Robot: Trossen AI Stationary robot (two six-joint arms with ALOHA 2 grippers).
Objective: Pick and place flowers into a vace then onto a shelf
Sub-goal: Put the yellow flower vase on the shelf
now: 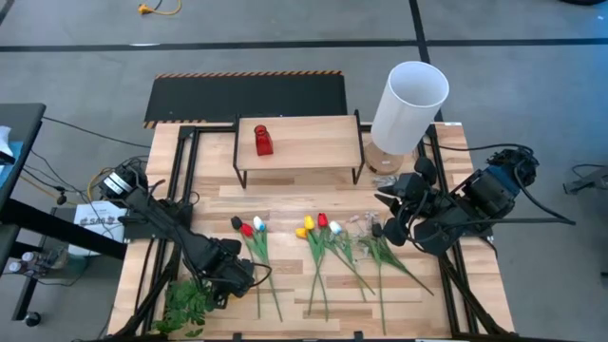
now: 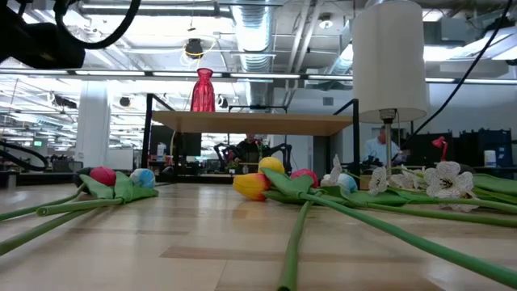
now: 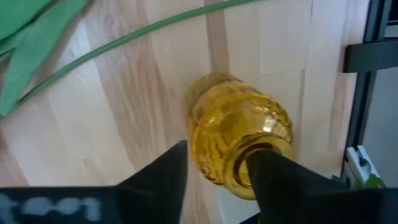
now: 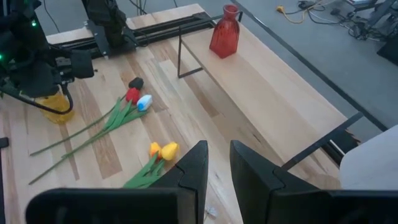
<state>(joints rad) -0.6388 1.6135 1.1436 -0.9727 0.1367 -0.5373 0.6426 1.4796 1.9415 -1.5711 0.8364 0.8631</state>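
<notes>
A yellow glass vase (image 3: 230, 118) stands upright on the wooden table near its front left. My left gripper (image 3: 219, 152) comes down on it from above, open, with one finger in the mouth and one outside. In the high view the left gripper (image 1: 233, 271) hides the vase. Tulips with red, white and dark heads (image 1: 252, 228) lie flat beside it. A yellow and red bunch (image 1: 313, 225) and white blossoms (image 1: 375, 228) lie farther right. My right gripper (image 4: 219, 152) hovers high at the right, open by a narrow gap and holding nothing. My left gripper straddles the vase's rim (image 3: 233, 168) from above, pointing down. One finger (image 3: 270, 177) reaches into the mouth and the other (image 3: 171, 171) stands outside the neck. Glass shows between the outer finger and the rim. Whether either finger touches the vase, I cannot tell.
The light-wood shelf (image 1: 304, 142) stands at the far middle with a red vase (image 1: 263, 140) on it. A tall white cylinder lamp (image 1: 408, 104) stands at the far right. A leafy sprig (image 1: 190, 304) lies at the front left. A black panel (image 1: 247, 95) lies behind the shelf.
</notes>
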